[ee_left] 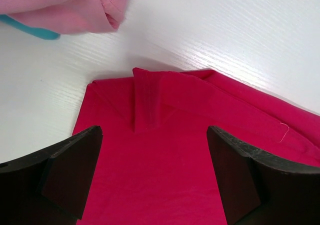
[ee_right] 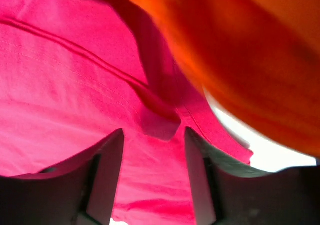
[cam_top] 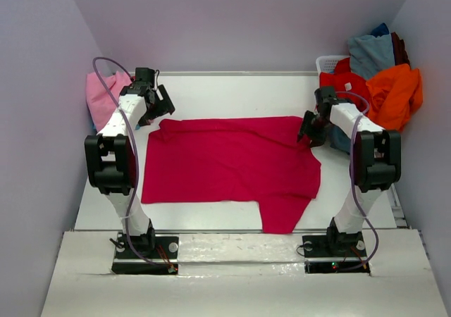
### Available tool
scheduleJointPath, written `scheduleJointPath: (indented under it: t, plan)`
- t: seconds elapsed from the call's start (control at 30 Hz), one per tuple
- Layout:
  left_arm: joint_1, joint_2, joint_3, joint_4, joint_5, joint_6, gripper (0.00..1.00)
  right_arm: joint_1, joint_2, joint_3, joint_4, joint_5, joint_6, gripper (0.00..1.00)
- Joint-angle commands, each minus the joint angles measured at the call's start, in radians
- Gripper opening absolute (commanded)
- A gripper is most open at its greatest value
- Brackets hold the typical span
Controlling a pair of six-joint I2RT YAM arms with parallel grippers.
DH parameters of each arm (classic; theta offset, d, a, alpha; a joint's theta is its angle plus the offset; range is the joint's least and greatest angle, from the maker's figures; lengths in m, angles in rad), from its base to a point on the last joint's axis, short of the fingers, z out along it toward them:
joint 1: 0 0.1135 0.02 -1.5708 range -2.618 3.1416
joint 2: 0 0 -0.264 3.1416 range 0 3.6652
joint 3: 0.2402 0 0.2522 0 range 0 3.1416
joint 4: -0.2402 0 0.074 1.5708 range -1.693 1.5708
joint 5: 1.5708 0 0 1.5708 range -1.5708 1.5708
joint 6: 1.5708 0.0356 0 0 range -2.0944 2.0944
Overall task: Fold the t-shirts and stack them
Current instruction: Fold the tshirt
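Observation:
A crimson t-shirt (cam_top: 232,165) lies spread flat across the middle of the table, with one sleeve pointing toward the near edge. My left gripper (cam_top: 161,106) hangs over its far-left corner, jaws wide open and empty. In the left wrist view that gripper (ee_left: 154,132) frames a small folded flap of the crimson t-shirt (ee_left: 150,175). My right gripper (cam_top: 308,130) is at the shirt's far-right corner. In the right wrist view the right gripper (ee_right: 153,132) stands apart over the crimson t-shirt (ee_right: 75,85), with a small raised fold just beyond the fingertips.
A light pink t-shirt (cam_top: 102,95) lies bunched at the far left, seen up close as the pink t-shirt (ee_left: 65,5) over a teal edge (ee_left: 30,31). At the far right a white basket (cam_top: 328,63) holds orange (cam_top: 394,95), red (cam_top: 345,84) and grey-blue (cam_top: 370,53) t-shirts. Orange cloth (ee_right: 250,60) blurs past the right wrist.

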Motion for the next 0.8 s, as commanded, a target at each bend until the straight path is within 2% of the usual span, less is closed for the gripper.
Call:
scheduleJointPath:
  t: [0.0,0.07,0.13,0.2,0.23,0.37,0.43,0.5,0.53,0.57,0.77]
  plan:
    - [-0.004,-0.014,0.041,0.015,0.009,0.004,0.99,0.017,-0.084,-0.027,0.039,0.018,-0.002,0.60]
    - [-0.004,-0.021,0.037,0.018,0.009,0.002,0.99,0.017,-0.113,-0.028,0.042,0.021,0.000,0.69]
    - [-0.015,-0.034,0.028,0.024,0.016,-0.001,0.99,0.017,-0.124,-0.016,0.044,0.013,0.001,0.73]
    - [-0.024,-0.038,0.022,0.033,0.017,-0.002,0.99,0.017,-0.118,0.009,0.055,0.015,0.004,0.81]
    - [-0.024,-0.040,0.022,0.033,0.017,-0.004,0.99,0.017,-0.087,0.024,0.053,0.022,0.003,0.88]
    - [-0.024,-0.035,0.024,0.029,0.022,0.002,0.99,0.017,-0.010,0.116,0.030,0.041,0.003,0.87]
    - [-0.033,-0.037,0.018,0.030,0.022,0.004,0.99,0.017,0.040,0.140,0.027,0.038,0.004,0.80]
    - [-0.033,-0.040,0.016,0.030,0.022,0.007,0.99,0.017,0.074,0.154,0.039,0.012,0.007,0.46]
    - [-0.033,-0.041,0.016,0.030,0.022,0.008,0.99,0.017,0.079,0.153,0.045,0.007,0.009,0.45]
    - [-0.033,-0.044,0.016,0.032,0.023,0.007,0.99,0.017,0.080,0.144,0.053,0.002,0.017,0.33]
    - [-0.033,-0.049,0.014,0.035,0.029,0.010,0.99,0.017,0.083,0.124,0.064,0.009,0.018,0.31]
